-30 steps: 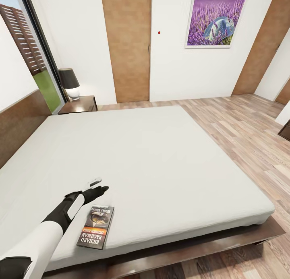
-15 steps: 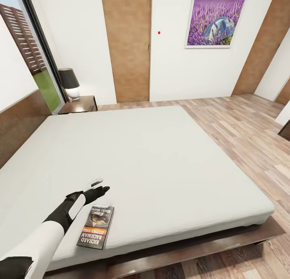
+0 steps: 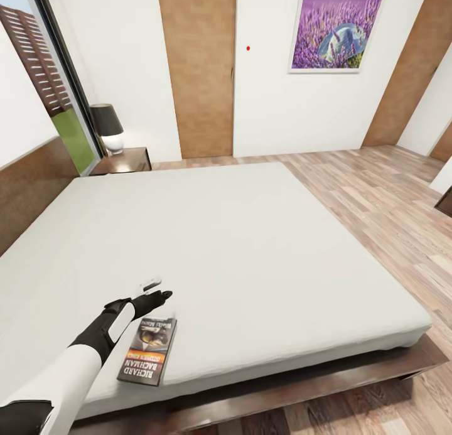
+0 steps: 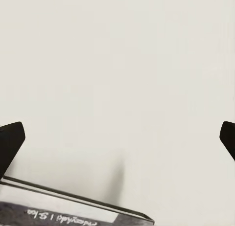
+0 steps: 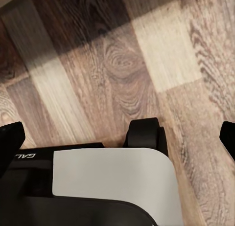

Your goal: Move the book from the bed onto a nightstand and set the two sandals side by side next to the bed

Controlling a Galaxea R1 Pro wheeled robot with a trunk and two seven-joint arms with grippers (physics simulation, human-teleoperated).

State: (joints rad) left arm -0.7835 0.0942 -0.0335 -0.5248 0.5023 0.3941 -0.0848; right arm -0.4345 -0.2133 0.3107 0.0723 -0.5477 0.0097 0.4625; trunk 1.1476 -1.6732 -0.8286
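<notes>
The left claw (image 3: pixel 152 290) stays open just above the book (image 3: pixel 147 351) (only the camera moved slightly); grasp not started.

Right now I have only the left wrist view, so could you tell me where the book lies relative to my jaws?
Observer: The book lies flat near the near edge of the bed. The left gripper is just past its far end.
Operator: Thank you. Is a nightstand in sight?
Observer: Yes, the nightstand stands beyond the bed's far corner by the headboard, with a lamp on it.
Operator: And my right arm?
Observer: The right gripper, jaws apart, points down at the wood floor.
</notes>
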